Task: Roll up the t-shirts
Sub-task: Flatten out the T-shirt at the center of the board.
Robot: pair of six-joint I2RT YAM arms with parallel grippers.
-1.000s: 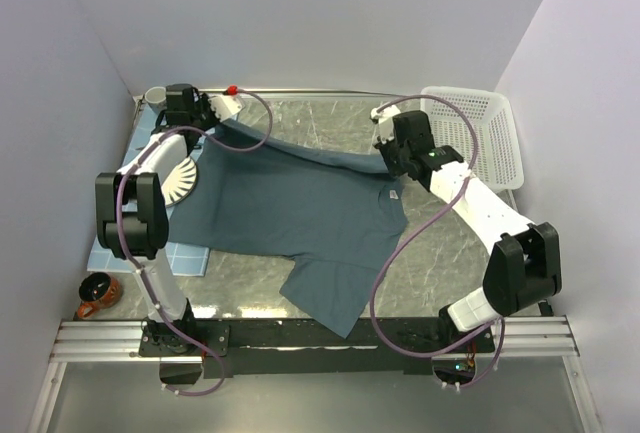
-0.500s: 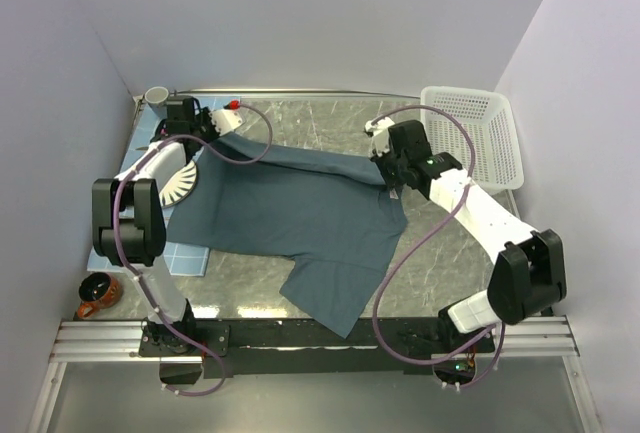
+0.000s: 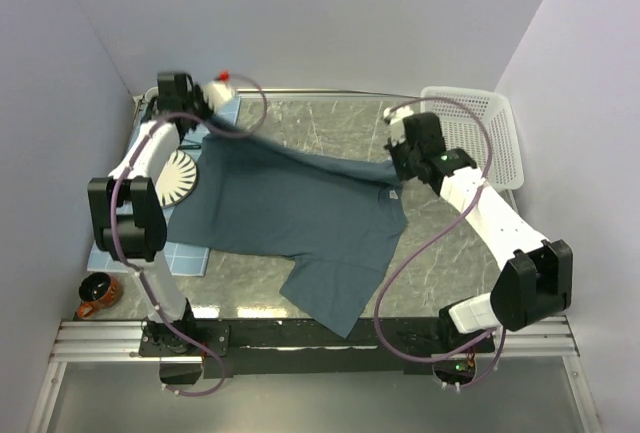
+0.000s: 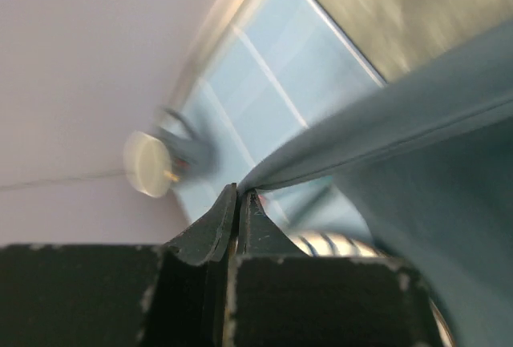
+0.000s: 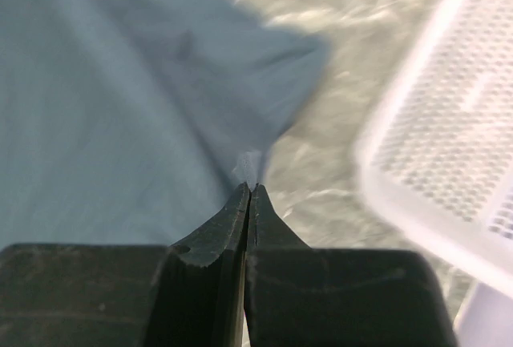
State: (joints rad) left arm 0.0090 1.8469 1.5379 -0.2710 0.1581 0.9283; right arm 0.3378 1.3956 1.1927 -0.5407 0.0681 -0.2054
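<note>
The dark slate-blue t-shirt [image 3: 300,213] lies spread over the middle of the table, with one sleeve hanging toward the front. My left gripper [image 3: 208,118] is shut on the shirt's far left corner and holds it lifted; the cloth [image 4: 385,139] stretches away from the pinched jaws [image 4: 239,193]. My right gripper [image 3: 398,165] is shut on the shirt's far right edge, near the white tag. In the right wrist view the cloth [image 5: 120,106] runs out from the closed tips [image 5: 249,188]. The far edge of the shirt is pulled taut between both grippers.
A white plastic basket [image 3: 478,135] stands at the far right, also in the right wrist view [image 5: 449,139]. A striped plate [image 3: 176,175] sits on a light blue checked placemat [image 3: 140,243] at the left. A cup [image 4: 148,163] is at the far left corner. A brown mug [image 3: 98,295] is front left.
Both grippers have lifted the shirt's far edge and pulled it apart. The left gripper moved up toward the far left corner, and the right gripper moved a little to the right.
</note>
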